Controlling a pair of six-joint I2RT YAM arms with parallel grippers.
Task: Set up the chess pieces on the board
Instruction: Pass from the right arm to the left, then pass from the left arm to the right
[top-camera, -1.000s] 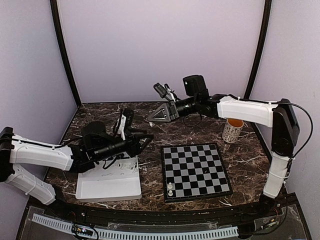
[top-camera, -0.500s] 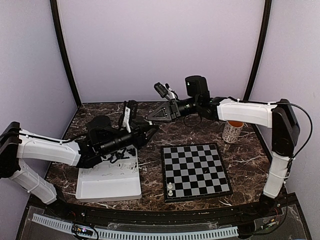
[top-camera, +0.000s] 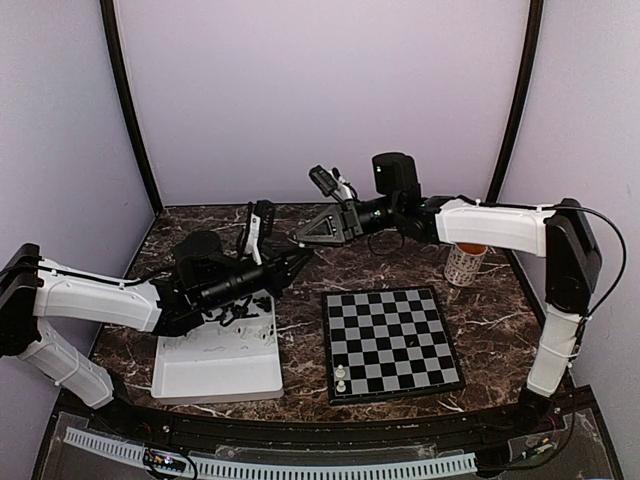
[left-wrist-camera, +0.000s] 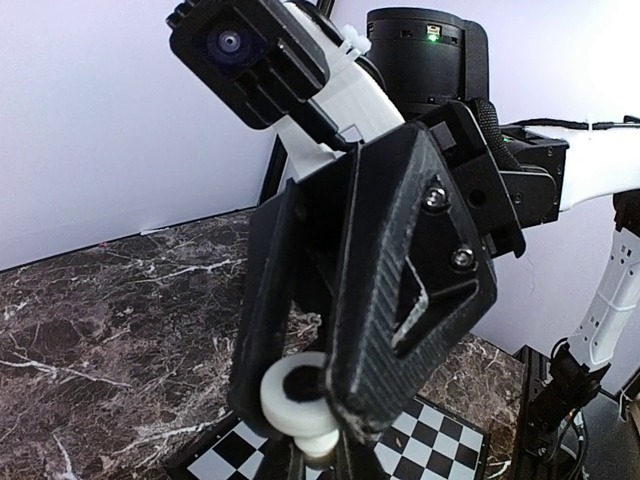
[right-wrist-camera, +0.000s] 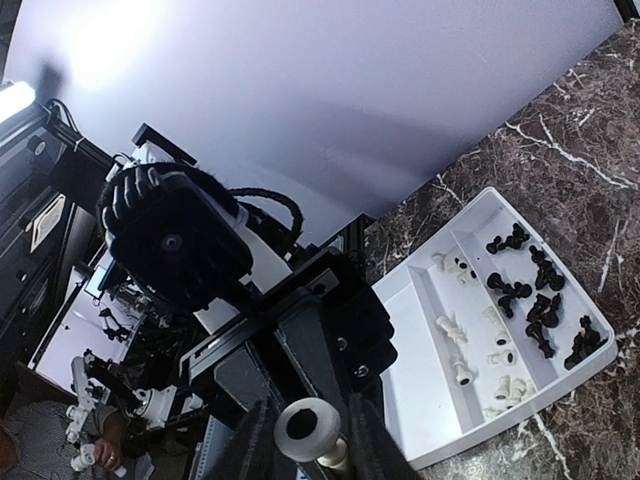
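Mid-air handover: the left gripper (top-camera: 293, 262) reaches from the left over the far end of the tray (top-camera: 215, 375) and meets the right gripper (top-camera: 303, 234) above the table (top-camera: 400, 270), beyond the board's far-left corner. Between them is a white piece (left-wrist-camera: 295, 395). In the left wrist view its stem runs down to the left fingers, which are pressed nearly together and appear to pinch it. The right fingers (left-wrist-camera: 410, 290) bracket its round base closely on both sides, but whether they press on it cannot be told.

The tray lies near the table's front-left. It holds loose black pieces (right-wrist-camera: 530, 300) in one compartment and white pieces (right-wrist-camera: 470, 350) in the compartment beside it.

Just right of the tray the board (top-camera: 392, 340) lies flat, with two pawns (top-camera: 342, 378) standing side by side at its near-left corner.

Past the board's far-right corner a mug (top-camera: 465, 262) stands upright, partly hidden behind the right arm, which stretches leftward across the back of the table.
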